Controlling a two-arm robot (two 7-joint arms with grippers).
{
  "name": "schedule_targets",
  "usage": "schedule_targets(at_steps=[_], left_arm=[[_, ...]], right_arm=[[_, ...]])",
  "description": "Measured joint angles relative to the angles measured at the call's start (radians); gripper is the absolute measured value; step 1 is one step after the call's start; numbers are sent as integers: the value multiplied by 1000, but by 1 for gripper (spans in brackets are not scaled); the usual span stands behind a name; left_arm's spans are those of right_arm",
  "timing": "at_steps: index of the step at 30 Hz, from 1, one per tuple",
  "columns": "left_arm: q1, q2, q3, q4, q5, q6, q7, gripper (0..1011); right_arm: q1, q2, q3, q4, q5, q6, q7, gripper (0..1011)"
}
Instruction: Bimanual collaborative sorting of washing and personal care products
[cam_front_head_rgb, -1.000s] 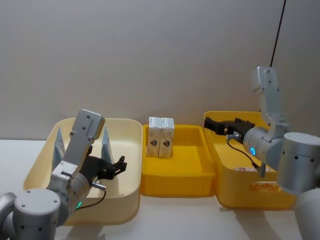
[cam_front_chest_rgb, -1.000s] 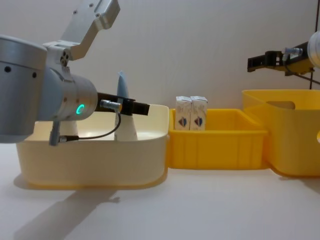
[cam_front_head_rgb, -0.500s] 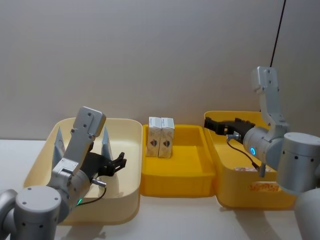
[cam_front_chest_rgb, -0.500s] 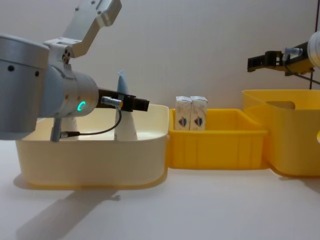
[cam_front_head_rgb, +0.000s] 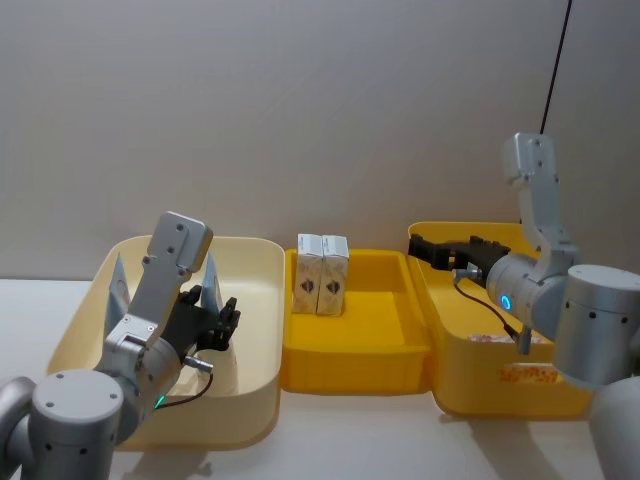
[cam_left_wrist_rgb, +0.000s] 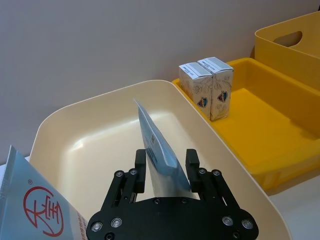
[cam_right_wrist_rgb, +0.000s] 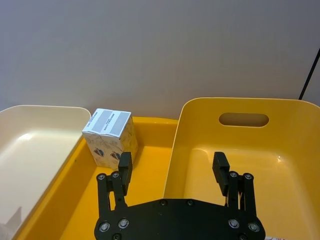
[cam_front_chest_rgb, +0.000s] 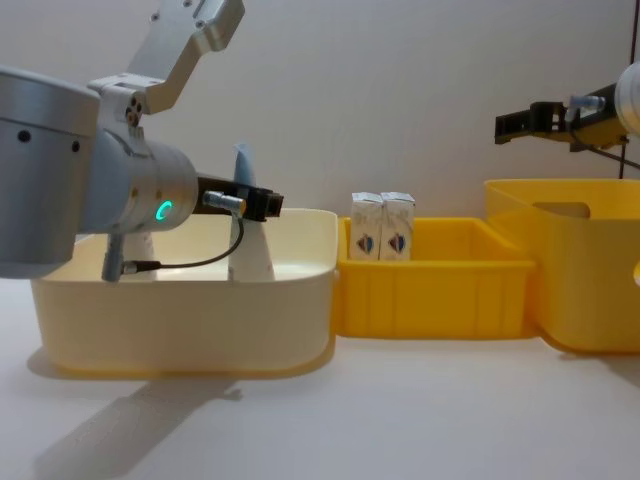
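Nearest, on the pale surface (cam_front_chest_rgb: 400, 420), stands the cream tub (cam_left_wrist_rgb: 100, 95). Inside it the left pincer (cam_left_wrist_rgb: 166, 156) is closing around an upright squeeze tube (cam_left_wrist_rgb: 155, 135) low on its body, one finger to each side, not yet gripping it. A second tube (cam_left_wrist_rgb: 30, 210) stands closer to the wrist, untouched. Half a second earlier this pincer was spread and already around the tube in nearly the same place. It has since begun to narrow onto the tube, so the grasp is not yet made and the lift-out is likely to follow it. Beyond, two cartons (cam_left_wrist_rgb: 207, 85) stand side by side, touching, in the back corner of the yellow tray (cam_left_wrist_rgb: 270, 115), unmoved. Farthest right, the right pincer (cam_right_wrist_rgb: 172, 162) hangs spread and empty above the deep yellow tub (cam_right_wrist_rgb: 280, 107), holding the same pose as before, seemingly waiting.
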Motion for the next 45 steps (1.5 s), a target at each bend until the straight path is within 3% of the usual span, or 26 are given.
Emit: schedule_targets(at_steps=[4,10,19,45], left_arm=[[0,0,0,1,1,-1,0,383],[-1,0,0,1,1,-1,-1,241],[-2,0,0,2,2,-2,-1,194],[-2,0,-1,2,2,-5,-1,194]], right_arm=[[0,0,0,0,0,0,0,1001],[0,0,0,0,0,0,0,1001],[0,0,0,0,0,0,0,1001],[0,0,0,0,0,0,0,1001]])
